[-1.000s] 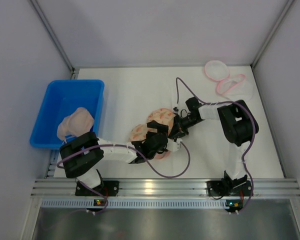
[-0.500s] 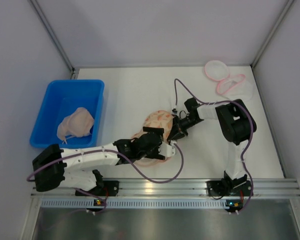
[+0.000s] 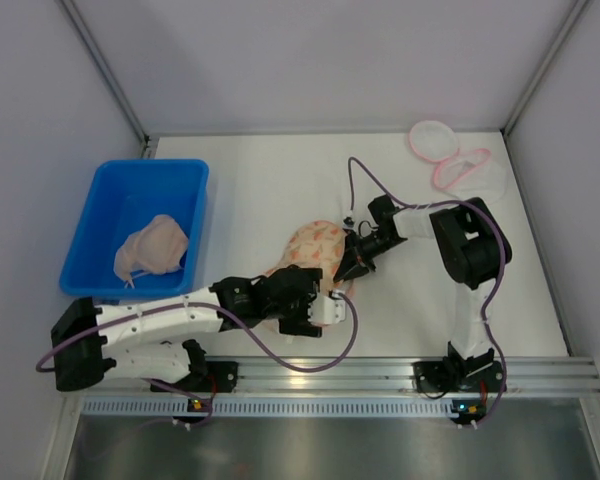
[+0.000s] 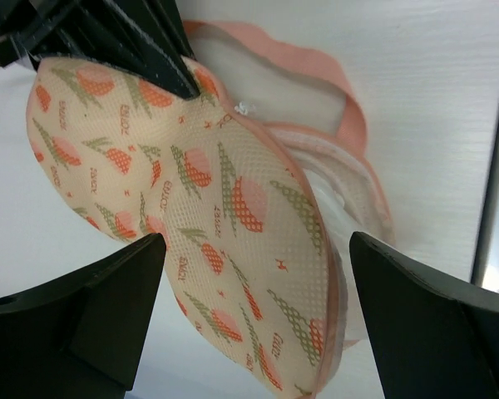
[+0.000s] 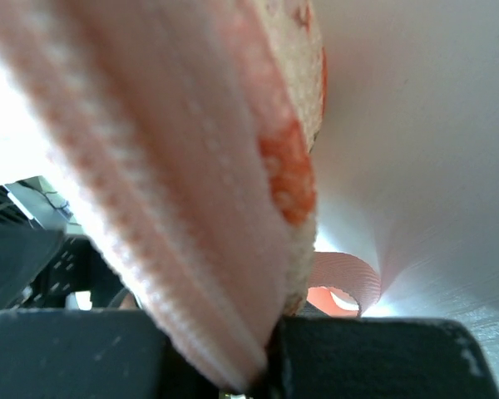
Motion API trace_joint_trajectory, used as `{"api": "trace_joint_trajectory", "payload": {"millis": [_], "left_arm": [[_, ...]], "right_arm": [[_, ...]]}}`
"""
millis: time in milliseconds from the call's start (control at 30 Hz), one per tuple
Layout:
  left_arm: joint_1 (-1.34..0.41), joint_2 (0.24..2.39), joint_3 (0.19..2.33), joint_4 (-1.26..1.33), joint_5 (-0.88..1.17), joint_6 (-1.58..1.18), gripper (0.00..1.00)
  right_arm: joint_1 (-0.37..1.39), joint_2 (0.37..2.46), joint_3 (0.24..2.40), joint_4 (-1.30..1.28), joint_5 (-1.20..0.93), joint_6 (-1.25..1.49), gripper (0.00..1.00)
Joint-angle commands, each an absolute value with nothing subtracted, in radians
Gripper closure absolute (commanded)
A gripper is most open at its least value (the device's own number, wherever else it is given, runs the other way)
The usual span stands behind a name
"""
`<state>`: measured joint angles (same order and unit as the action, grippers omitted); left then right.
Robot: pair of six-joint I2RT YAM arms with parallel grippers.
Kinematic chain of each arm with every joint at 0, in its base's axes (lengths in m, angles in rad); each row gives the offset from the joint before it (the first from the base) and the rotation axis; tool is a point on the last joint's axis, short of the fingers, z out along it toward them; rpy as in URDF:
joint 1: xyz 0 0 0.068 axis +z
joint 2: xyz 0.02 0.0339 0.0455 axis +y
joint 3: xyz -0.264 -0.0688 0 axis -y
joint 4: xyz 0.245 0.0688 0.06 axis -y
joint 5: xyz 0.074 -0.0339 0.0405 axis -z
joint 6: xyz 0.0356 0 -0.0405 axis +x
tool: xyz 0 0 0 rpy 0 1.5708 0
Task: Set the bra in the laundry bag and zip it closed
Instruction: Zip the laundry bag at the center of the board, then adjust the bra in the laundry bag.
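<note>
Overhead: white table (image 3: 270, 180), grey walls (image 3: 280, 60); laundry bag (image 3: 315, 243) centre, bin (image 3: 108, 215) left.

White table top (image 3: 270, 170) in front of me, matte, faint grain. Pale grey panels close me in: back wall (image 3: 320, 60), left wall (image 3: 30, 150), right wall (image 3: 590, 200), all plain. Slim aluminium posts (image 3: 105, 70) run up the far corners. A ribbed aluminium rail (image 3: 330, 375) lines the near edge, with one glare spot. Below it lies a dull grey metal sheet (image 3: 330, 445). Light is soft and even.
</note>
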<state>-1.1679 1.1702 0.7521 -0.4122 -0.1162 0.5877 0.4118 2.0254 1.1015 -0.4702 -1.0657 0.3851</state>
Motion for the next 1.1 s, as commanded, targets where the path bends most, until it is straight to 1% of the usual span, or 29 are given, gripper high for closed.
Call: {"api": "trace_joint_trajectory", "payload": {"millis": [0, 133, 167, 267, 533, 600, 700, 833, 867, 900, 1067], "left_arm": [[-1.18, 1.092, 0.842, -0.514, 0.058, 0.54, 0.02], [-1.181, 1.077, 0.847, -0.572, 0.011, 0.546, 0.02], [-1.181, 1.074, 0.839, -0.583, -0.021, 0.563, 0.02], [-1.181, 1.049, 0.789, -0.611, -0.023, 0.597, 0.02], [-1.184, 1.176, 0.767, -0.575, -0.054, 0.589, 0.02], [-1.187, 1.196, 0.759, -0.539, -0.067, 0.584, 0.02], [-1.19, 1.227, 0.729, -0.453, -0.142, 0.574, 0.02], [-1.2, 1.279, 0.7, -0.319, -0.296, 0.561, 0.02], [-1.2, 1.304, 0.699, -0.301, -0.361, 0.558, 0.02], [-1.203, 1.315, 0.703, -0.276, -0.38, 0.551, 0.02], [-1.203, 1.287, 0.675, -0.141, -0.483, 0.589, 0.02]], "right_arm": [[0.43, 2.036, 1.14, -0.489, -1.085, 0.368, 1.0], [0.43, 2.036, 1.141, -0.489, -1.085, 0.365, 1.0], [0.43, 2.036, 1.14, -0.492, -1.085, 0.365, 1.0], [0.43, 2.036, 1.14, -0.494, -1.085, 0.365, 1.0], [0.43, 2.037, 1.138, -0.495, -1.086, 0.362, 1.0], [0.43, 2.036, 1.137, -0.497, -1.088, 0.362, 1.0], [0.43, 2.037, 1.134, -0.494, -1.089, 0.359, 1.0], [0.43, 2.045, 1.134, -0.494, -1.098, 0.359, 1.0], [0.43, 2.046, 1.134, -0.494, -1.1, 0.359, 1.0], [0.43, 2.046, 1.134, -0.494, -1.101, 0.36, 1.0], [0.434, 2.045, 1.128, -0.497, -1.111, 0.353, 1.0]]}}
